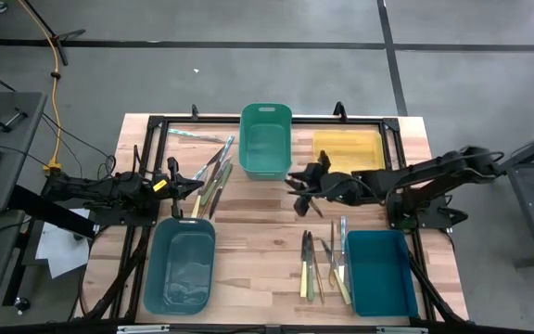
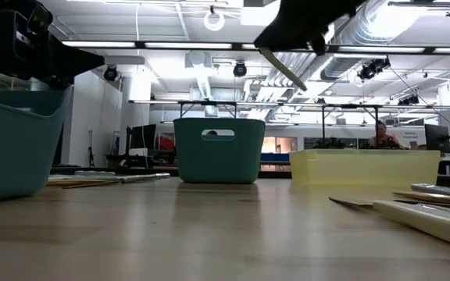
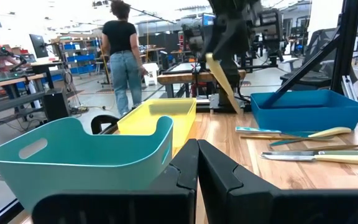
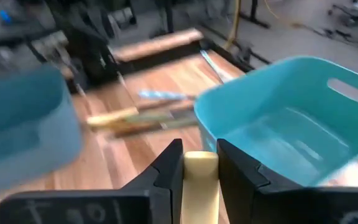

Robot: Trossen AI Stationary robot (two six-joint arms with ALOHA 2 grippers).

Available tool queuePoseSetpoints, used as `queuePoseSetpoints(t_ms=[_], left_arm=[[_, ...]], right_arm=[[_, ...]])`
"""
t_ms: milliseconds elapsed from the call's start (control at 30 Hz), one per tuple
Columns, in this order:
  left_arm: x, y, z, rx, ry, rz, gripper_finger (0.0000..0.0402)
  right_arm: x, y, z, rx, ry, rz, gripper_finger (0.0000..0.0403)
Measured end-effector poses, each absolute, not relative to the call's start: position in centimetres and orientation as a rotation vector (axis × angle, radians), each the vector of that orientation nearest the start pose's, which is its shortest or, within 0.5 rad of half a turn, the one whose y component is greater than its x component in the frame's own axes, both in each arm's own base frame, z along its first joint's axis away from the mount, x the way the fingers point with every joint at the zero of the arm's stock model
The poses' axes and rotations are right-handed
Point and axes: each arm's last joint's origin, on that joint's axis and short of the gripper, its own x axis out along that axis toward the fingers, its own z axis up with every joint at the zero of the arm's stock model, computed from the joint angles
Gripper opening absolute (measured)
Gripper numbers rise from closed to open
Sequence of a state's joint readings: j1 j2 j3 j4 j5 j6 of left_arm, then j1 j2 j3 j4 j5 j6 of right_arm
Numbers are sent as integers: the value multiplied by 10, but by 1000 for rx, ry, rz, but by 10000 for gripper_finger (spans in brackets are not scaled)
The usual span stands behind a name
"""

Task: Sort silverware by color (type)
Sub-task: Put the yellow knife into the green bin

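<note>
While the right gripper (image 1: 302,190) hangs above mid-table just right of the green bin (image 1: 266,139), its fingers (image 4: 166,171) clamp a pale yellow-handled utensil (image 4: 200,186), lifted clear of the wood and tilted in the low view. Left gripper (image 1: 196,183) sits at the left side, fingers pressed closed on nothing, next to a loose pile of silverware (image 1: 213,176) left of the green bin. Another group of utensils (image 1: 323,264) lies near the front, just left of the blue bin (image 1: 380,272). Teal bin (image 1: 180,264) is front left, yellow bin (image 1: 347,148) far right. A person (image 3: 124,53) stands in the room beyond the table.
</note>
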State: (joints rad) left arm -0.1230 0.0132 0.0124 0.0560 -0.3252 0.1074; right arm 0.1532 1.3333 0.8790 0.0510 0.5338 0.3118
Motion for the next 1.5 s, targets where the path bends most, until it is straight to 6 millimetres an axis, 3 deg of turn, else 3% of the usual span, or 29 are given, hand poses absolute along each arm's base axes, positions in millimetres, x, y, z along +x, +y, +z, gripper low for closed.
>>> queuePoseSetpoints(t_ms=[133, 333, 500, 600, 667, 833, 1067, 1267, 1500], left_arm=[[96, -3, 172, 95, -44, 205, 0], [96, -3, 176, 62, -86, 202, 0], [92, -2, 197, -93, -315, 182, 0], [89, -5, 208, -122, -435, 53, 0], [90, -8, 212, -119, -427, -21, 0], [106, -8, 213, -139, -313, 22, 0], [139, -15, 243, -133, -261, 14, 0], [172, -25, 257, -106, -171, -12, 0], [177, -26, 264, -93, -176, 34, 0]], right_arm=[[279, 29, 257, 216, 131, -336, 71], [271, 29, 254, 181, -81, -261, 72], [269, 29, 259, 147, -142, -253, 72], [270, 26, 259, 141, -147, -260, 72], [270, 23, 259, 145, -148, -267, 72], [271, 14, 260, 170, -159, -256, 72], [271, 11, 263, 168, -185, -263, 72], [272, 12, 262, 160, -187, -257, 72], [282, 14, 253, 153, -211, -213, 73]])
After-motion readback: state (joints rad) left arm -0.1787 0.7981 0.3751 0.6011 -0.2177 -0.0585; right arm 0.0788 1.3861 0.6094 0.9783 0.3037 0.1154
